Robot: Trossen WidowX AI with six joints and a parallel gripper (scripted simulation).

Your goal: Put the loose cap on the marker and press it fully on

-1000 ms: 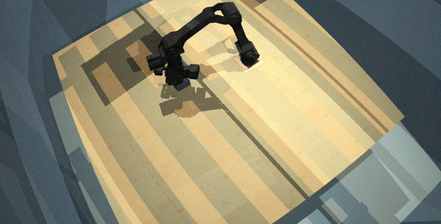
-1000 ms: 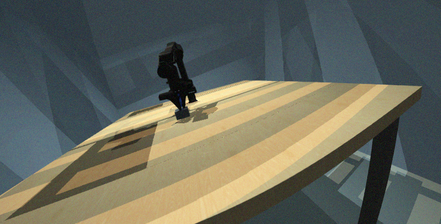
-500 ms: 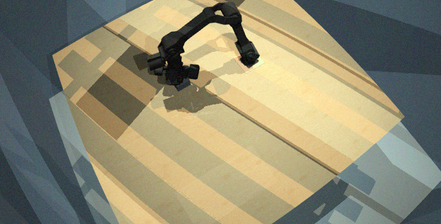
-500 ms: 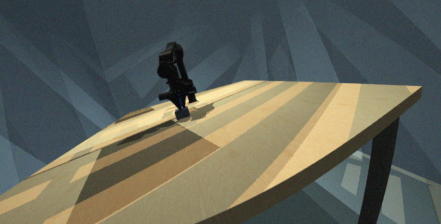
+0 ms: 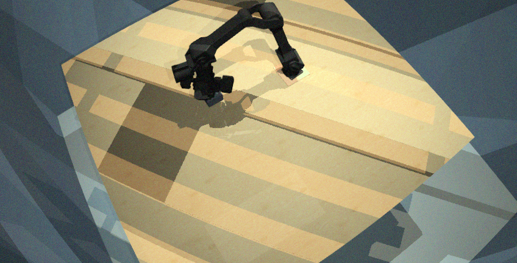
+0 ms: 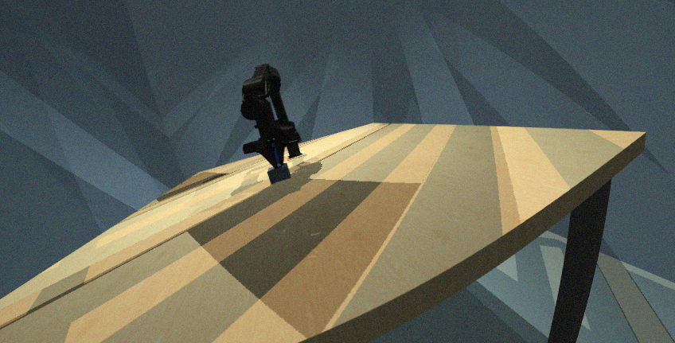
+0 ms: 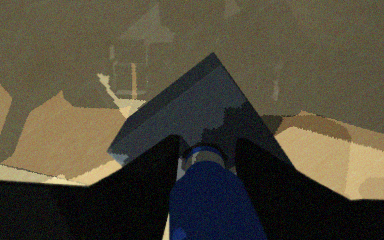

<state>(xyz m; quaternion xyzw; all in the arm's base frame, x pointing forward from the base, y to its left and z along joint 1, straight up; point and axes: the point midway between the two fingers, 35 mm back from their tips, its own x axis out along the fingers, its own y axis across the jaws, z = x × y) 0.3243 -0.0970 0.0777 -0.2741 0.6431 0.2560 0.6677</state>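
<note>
Striped table [image 6: 426,207]; pincer [image 7: 206,155] gripping cap [image 7: 214,200] hides marker.

We count one table [image 6: 474,207], one arm [image 5: 231,32] with one gripper [image 7: 204,165], one holder block [image 7: 199,110], one marker [image 7: 205,156] and one blue cap [image 7: 211,205].
</note>
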